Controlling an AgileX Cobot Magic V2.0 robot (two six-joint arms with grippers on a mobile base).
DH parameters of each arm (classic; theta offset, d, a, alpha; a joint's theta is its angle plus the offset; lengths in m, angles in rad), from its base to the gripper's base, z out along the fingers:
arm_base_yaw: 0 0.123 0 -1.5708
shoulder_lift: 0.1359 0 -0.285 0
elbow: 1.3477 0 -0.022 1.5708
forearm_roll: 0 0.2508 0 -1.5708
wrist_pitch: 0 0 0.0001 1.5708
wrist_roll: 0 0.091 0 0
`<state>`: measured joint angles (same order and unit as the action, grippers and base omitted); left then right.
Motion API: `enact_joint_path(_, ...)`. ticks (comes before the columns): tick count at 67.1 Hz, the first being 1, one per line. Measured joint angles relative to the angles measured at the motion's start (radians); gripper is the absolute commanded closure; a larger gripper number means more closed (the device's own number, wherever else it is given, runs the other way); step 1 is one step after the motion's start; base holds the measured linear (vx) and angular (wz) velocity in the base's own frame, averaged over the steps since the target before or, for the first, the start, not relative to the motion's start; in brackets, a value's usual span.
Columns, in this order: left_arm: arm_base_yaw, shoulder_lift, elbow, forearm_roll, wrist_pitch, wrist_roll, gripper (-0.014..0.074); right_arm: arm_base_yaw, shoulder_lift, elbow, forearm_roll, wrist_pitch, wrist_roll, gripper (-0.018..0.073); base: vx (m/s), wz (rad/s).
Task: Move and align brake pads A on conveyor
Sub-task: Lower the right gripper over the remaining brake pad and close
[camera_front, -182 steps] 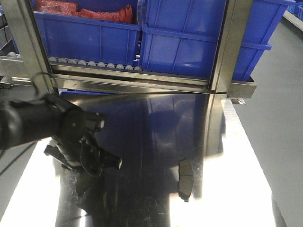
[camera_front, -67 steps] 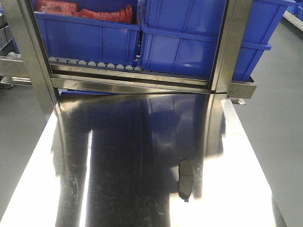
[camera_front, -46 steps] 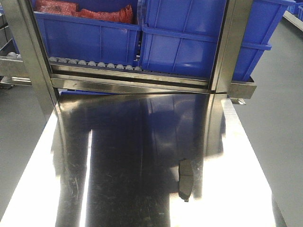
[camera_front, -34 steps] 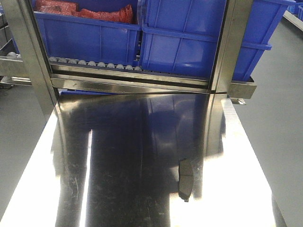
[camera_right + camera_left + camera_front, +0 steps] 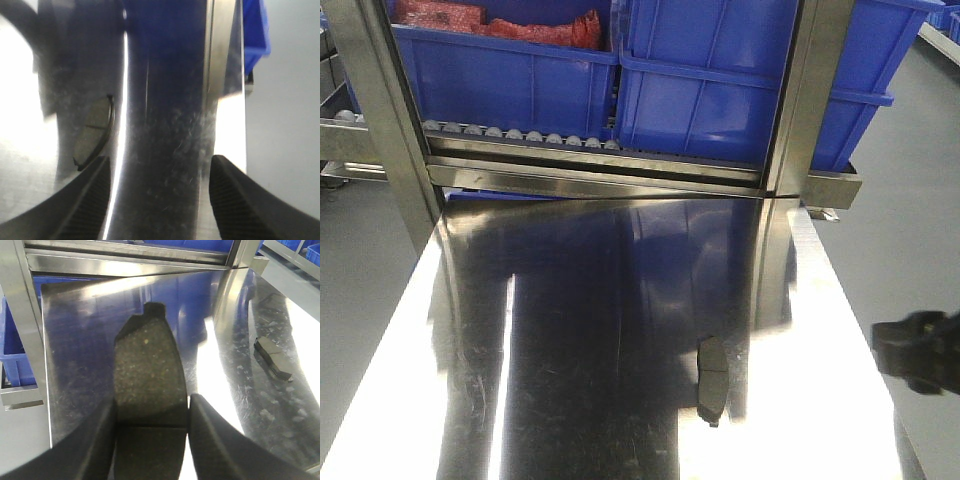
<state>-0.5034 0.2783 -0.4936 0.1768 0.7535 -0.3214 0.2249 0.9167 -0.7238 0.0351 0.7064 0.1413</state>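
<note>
Two brake pads show in all. One, the held brake pad (image 5: 147,360), is clamped edge to edge between the two dark fingers (image 5: 95,450) of the left gripper (image 5: 152,407). Its rough grey face is up, its small end tab points away from the wrist, and its thin groove sits low between the fingers. The other, the lying brake pad (image 5: 712,380), rests flat on the shiny steel tabletop (image 5: 570,330), right of the middle and toward the near end, with its long side running away from the front camera. Only the left wrist view shows both pads together: the lying one appears there far off to the right, well apart from the held one. The front view shows just the lying pad, plus a dark blurred piece of the right arm at the right border, out past the tabletop's edge over the grey floor (image 5: 920,230). The right wrist view shows the right gripper (image 5: 159,162) with its two ribbed fingers (image 5: 85,200) spread wide and nothing between them. The lying pad sits ahead of the left-hand finger rather than in the gap. The front view takes in the rack behind the tabletop: two blue bins (image 5: 720,90) side by side, the left one holding red things (image 5: 500,20), a row of small rollers (image 5: 520,135) under them, and two steel posts (image 5: 810,90).
</note>
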Motion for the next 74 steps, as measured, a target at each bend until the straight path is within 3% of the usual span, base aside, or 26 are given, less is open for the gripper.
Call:
enact_joint_path(16,0.000,0.000,0.000,0.000,0.000,0.000,0.0603,0.000,0.279,-0.086,0.039,0.085,-0.028,0.0146,0.00,0.00)
enact_joint_path(39,0.000,0.000,0.000,0.000,0.000,0.000,0.0603,0.021,0.506,-0.182,0.049,0.159,-0.038,0.0146,0.00,0.00)
enact_joint_path(61,0.000,0.000,0.000,0.000,0.000,0.000,0.0603,0.245,0.721,-0.402,0.067,0.195,0.086,0.0141,0.00,0.00)
enact_joint_path(74,0.000,0.000,0.000,0.000,0.000,0.000,0.0603,0.278,0.848,-0.504,0.071,0.234,0.195,0.0109,0.00,0.00)
